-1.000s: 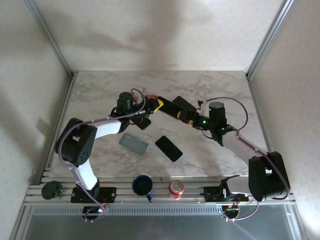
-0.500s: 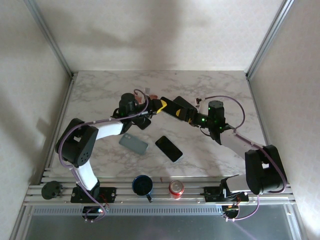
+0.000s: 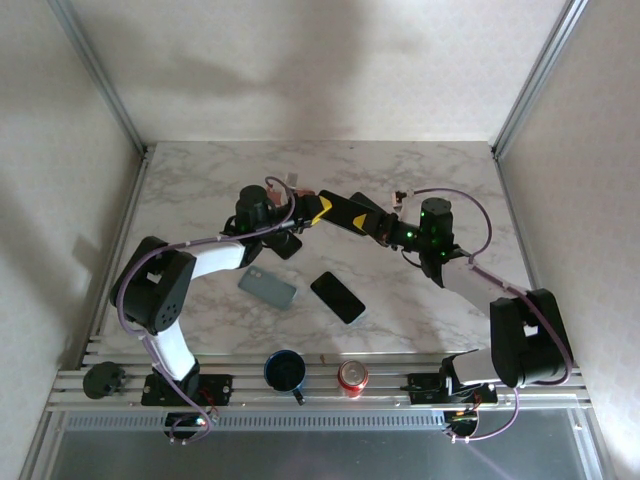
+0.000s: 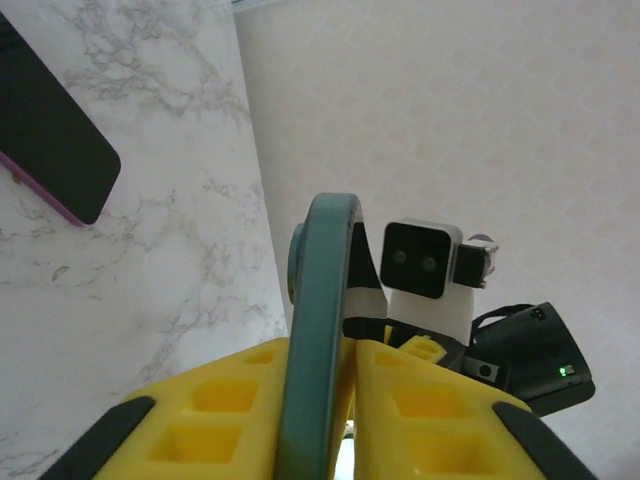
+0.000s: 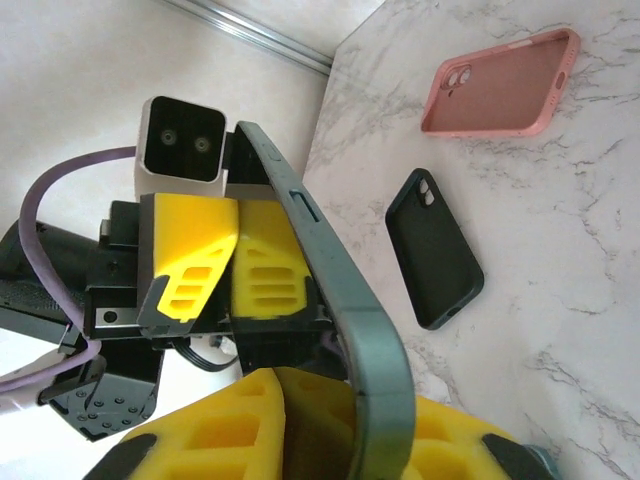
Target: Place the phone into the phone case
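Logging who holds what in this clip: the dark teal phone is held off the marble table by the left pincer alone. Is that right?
Not alone. The dark teal phone is held off the marble table by both pincers. The right wrist view shows the right pincer shut on its edge, and the left wrist view shows the left pincer clamping it too.

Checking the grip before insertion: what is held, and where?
One dark green phone, clamped edge-on at opposite ends by the left end effector and the right end effector.
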